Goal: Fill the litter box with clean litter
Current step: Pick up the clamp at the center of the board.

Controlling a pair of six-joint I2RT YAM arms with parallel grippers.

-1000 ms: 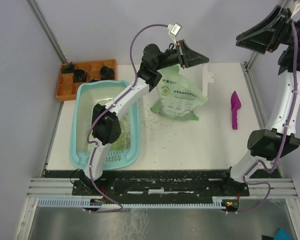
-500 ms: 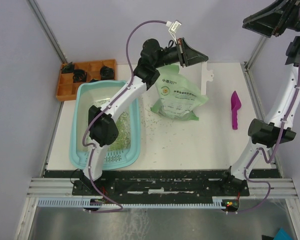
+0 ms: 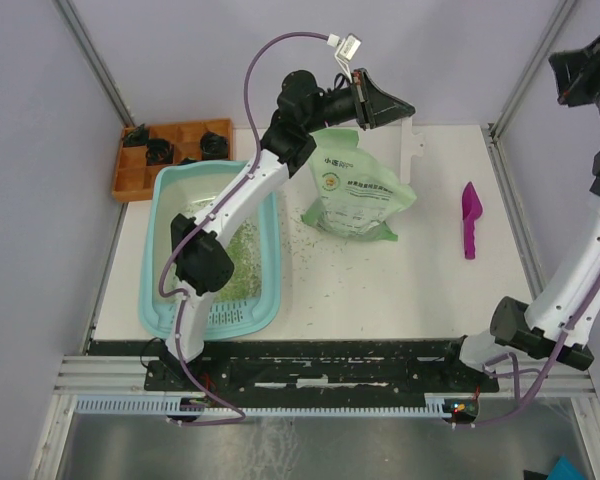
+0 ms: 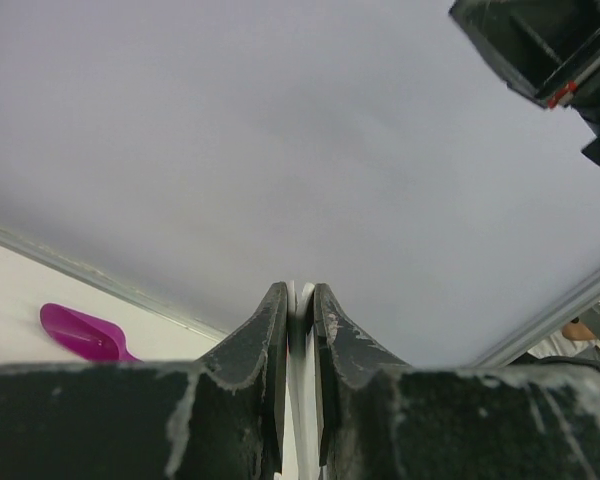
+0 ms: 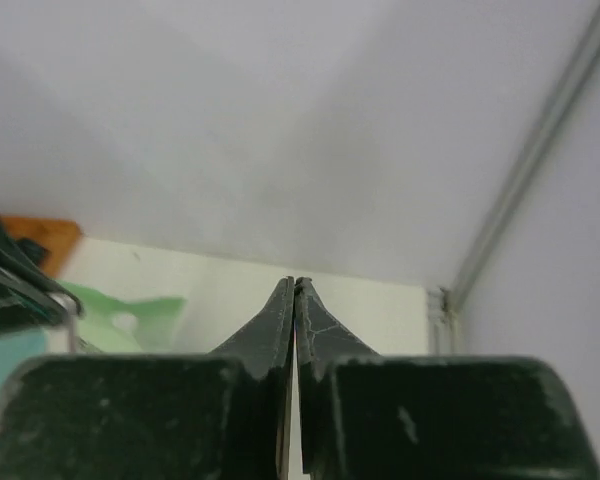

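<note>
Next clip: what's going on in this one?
The left gripper is pinched shut on a thin white strip, separate from the light green and white printed bag, which stands upright beside the large light teal plastic litter box. Some pale green litter granules lie in the box; more are scattered on the white table. The right gripper is shut and empty, raised off to the right. The magenta plastic scoop lies apart on the table.

The large light teal plastic litter box [image 3: 166, 205] sits left of centre, pale green granular litter [image 3: 242, 265] in its right half; the orange compartmented tray [image 3: 130, 172] lies behind it, upper left. The green-and-white printed bag [image 3: 358, 195] stands centre, below my left gripper [image 3: 410, 106]; the magenta plastic scoop [image 3: 471, 218] lies right.
</note>
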